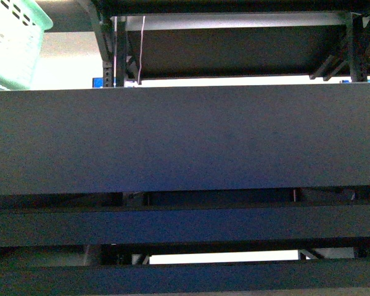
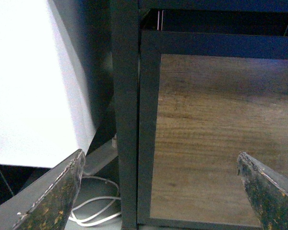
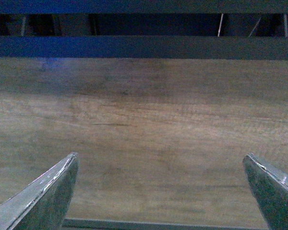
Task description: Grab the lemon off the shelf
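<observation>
Frankly, the relation the next move depends on cannot be read here: the small bright-yellow oval lemon appears in none of the three views, so its direction from either claw, its long axis and which arm is nearer are all unknown. The large black metal-framed shelf [image 1: 185,142] fills the front view, and the broad dark front lip of one tray blocks almost everything behind it. Narrower dark lips run below it, with the underside of a higher tier above. My guess is that the lemon lies on a tray surface behind one of those front edges, out of this camera's sight. Next in size is a brown wood-grain panel [image 3: 144,120] set in a black frame, which both wrist cameras face closely. A pale green slotted plastic basket [image 1: 12,37] sits at the upper left corner of the front view. The right gripper [image 3: 161,155] is spread wide and empty, squarely facing the middle of the panel below a black rail. The left gripper [image 2: 159,154] is also spread wide and holds nothing. It faces the panel's framed edge, where a black upright post [image 2: 125,110] stands beside a bright white sheet [image 2: 33,81], with a thin white cable [image 2: 93,211] looped at the post's foot. Both arms appear lower than any tray that could hold fruit, so either would probably have to rise above a front lip before reaching in.
</observation>
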`<state>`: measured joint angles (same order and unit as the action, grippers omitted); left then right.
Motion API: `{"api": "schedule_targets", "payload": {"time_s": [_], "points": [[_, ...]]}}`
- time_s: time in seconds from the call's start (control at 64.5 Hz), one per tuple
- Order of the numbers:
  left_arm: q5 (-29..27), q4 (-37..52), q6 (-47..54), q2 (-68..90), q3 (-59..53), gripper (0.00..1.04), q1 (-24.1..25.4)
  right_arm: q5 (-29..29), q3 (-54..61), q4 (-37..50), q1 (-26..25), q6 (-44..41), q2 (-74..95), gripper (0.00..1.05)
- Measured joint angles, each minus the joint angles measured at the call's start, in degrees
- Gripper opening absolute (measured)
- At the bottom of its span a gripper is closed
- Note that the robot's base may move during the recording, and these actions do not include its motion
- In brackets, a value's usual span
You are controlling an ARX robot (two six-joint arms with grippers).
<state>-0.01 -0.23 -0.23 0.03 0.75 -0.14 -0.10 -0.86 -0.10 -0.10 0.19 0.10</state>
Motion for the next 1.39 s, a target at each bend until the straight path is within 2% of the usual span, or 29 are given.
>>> {"api": "schedule_targets", "payload": {"time_s": [1.395], "points": [[0.0,0.0,0.0,0.0,0.0,0.97,0.0,0.1,0.0,0.0,0.0,0.0,0.0,1.02]]}}
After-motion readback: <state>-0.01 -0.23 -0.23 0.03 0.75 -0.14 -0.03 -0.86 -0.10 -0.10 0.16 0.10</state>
